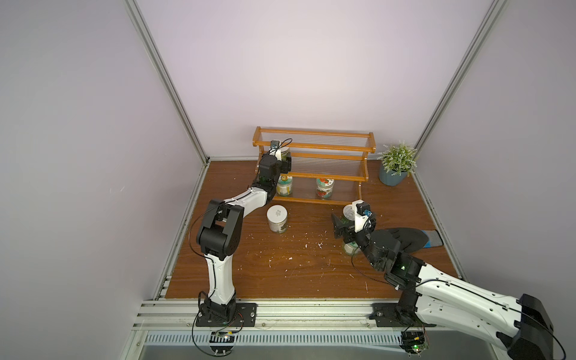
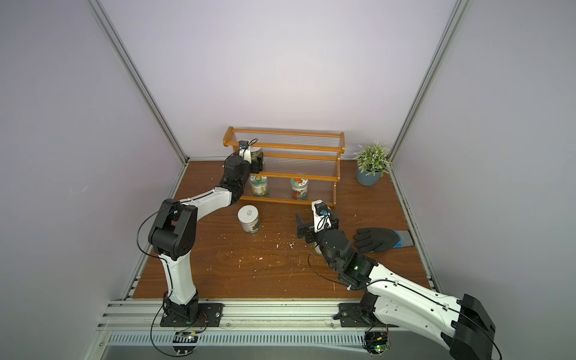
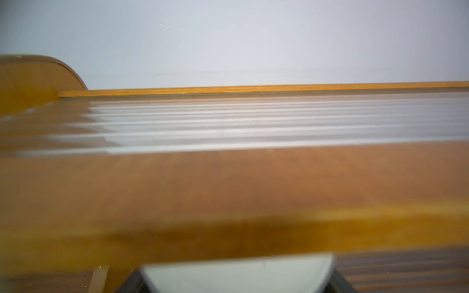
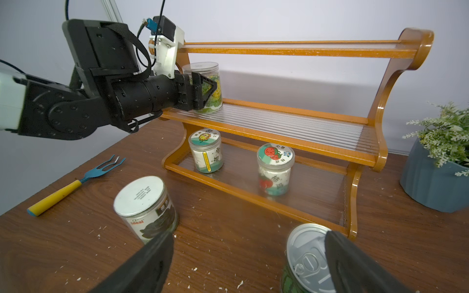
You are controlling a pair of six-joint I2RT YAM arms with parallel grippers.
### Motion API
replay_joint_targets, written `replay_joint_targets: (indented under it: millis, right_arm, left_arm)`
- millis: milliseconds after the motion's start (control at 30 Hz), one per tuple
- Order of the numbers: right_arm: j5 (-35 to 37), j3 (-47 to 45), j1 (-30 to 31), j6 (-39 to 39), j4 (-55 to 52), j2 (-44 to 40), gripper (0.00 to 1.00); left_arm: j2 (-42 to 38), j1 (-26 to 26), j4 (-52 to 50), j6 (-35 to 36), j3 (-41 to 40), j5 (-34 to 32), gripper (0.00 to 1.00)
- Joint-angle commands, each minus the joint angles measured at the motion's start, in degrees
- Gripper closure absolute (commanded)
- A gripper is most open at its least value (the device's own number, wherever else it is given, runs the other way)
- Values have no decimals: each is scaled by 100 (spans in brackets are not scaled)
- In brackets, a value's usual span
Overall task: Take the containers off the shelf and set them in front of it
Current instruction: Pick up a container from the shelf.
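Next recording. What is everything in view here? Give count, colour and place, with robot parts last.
Shelf: one, orange-brown wood with clear tiers, back of table.
Jars: four, clear; clear-lidded jar on middle tier, sunflower jar and tomato jar on bottom tier, fourth jar on the table, half hidden under the right arm.
Can: one, white lid, table before shelf.
Tin: one, green, pull-tab lid, table.
Plant: one, blue-grey pot, beside shelf.
Glove: one, black, blue cuff, table.
Fork: one, blue, yellow handle, table.
Table: one, dark wood.
Left gripper: closed on clear-lidded jar.
Right gripper: open, beside tin.
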Motion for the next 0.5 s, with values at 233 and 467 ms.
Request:
replay_joint_targets:
  millis: [233,467]
  right_arm:
    - [114,105,-14,-61,380,-45,1]
    - [52,127,-20,-56,448,-14,1]
  left_arm:
    - [-822,48,193,46,-553,246,42]
    - [-1220,-38,109,49,-875,340,41]
